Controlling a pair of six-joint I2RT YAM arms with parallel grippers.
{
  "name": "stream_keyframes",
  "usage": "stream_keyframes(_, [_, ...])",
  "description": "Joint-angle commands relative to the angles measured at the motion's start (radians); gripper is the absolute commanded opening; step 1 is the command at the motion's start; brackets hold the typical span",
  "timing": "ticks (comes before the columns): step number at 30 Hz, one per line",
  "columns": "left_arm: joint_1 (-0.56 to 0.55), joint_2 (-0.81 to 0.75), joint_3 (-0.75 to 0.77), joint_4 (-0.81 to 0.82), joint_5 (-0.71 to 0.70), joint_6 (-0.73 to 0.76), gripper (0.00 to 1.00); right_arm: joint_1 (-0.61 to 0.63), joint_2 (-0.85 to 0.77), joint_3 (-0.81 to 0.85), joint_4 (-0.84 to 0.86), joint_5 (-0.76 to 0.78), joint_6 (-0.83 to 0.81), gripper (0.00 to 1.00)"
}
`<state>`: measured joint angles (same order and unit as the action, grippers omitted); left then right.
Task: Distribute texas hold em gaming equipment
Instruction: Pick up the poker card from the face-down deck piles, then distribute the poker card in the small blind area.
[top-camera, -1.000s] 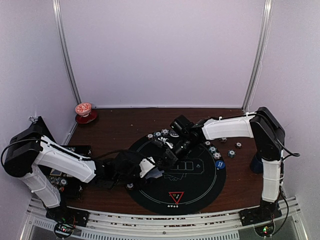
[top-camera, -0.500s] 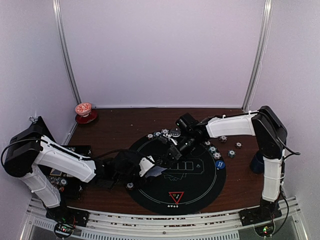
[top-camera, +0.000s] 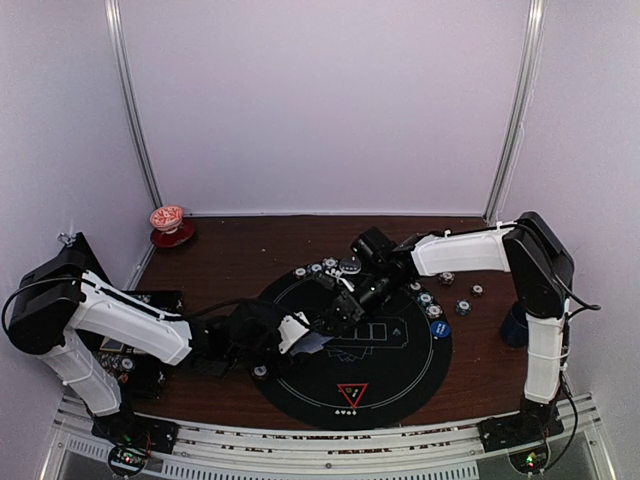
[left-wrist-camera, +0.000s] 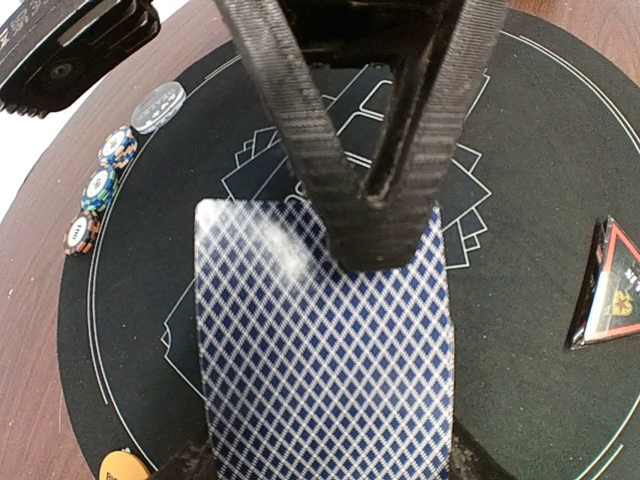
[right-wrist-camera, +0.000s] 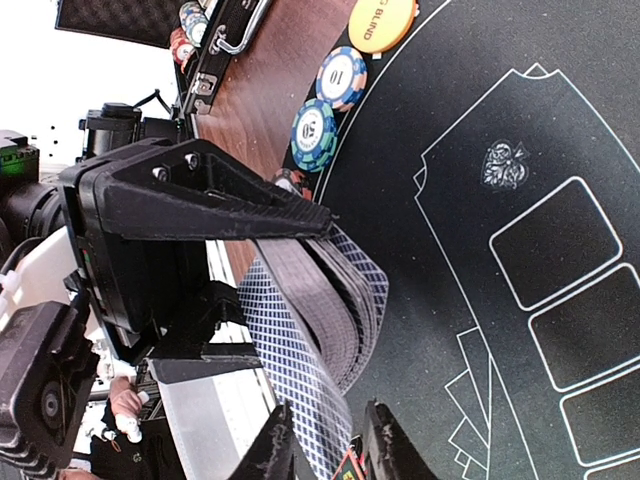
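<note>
Left wrist view shows the left gripper (left-wrist-camera: 378, 235) clamped, fingers wide apart, on a stack of blue-backed playing cards (left-wrist-camera: 320, 370) above the left part of the black mat (left-wrist-camera: 530, 150) (apparently offered for a handoff), while the right gripper (right-wrist-camera: 328, 445), fingers narrowly apart, straddles one edge.

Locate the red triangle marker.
In the top view, the red triangle marker lies flat at the round black mat's near edge, roughly centred left to right.

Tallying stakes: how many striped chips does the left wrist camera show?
3 chips at the left edge of the mat: upper, middle, lower, below a pale disc. The cards may hide others.
</note>
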<state>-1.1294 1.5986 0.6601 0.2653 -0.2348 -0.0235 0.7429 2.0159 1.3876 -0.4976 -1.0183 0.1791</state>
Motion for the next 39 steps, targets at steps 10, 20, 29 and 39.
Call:
stream_keyframes(10, [0.002, 0.008, 0.026, 0.051, 0.003, 0.006, 0.51, 0.026, 0.001, 0.004, 0.044, -0.008, 0.018, 0.00])
stream_keyframes(20, [0.001, -0.054, 0.029, -0.001, -0.064, -0.025, 0.51, -0.199, -0.147, -0.131, 0.053, 0.009, 0.010, 0.00])
stream_keyframes(29, [0.002, -0.086, 0.075, -0.092, -0.104, -0.078, 0.51, -0.338, -0.304, -0.318, -0.128, 0.027, -0.224, 0.00])
stream_keyframes(39, [-0.003, -0.110, 0.095, -0.157, -0.113, -0.131, 0.51, -0.461, -0.507, -0.441, -0.147, 0.086, -0.263, 0.00])
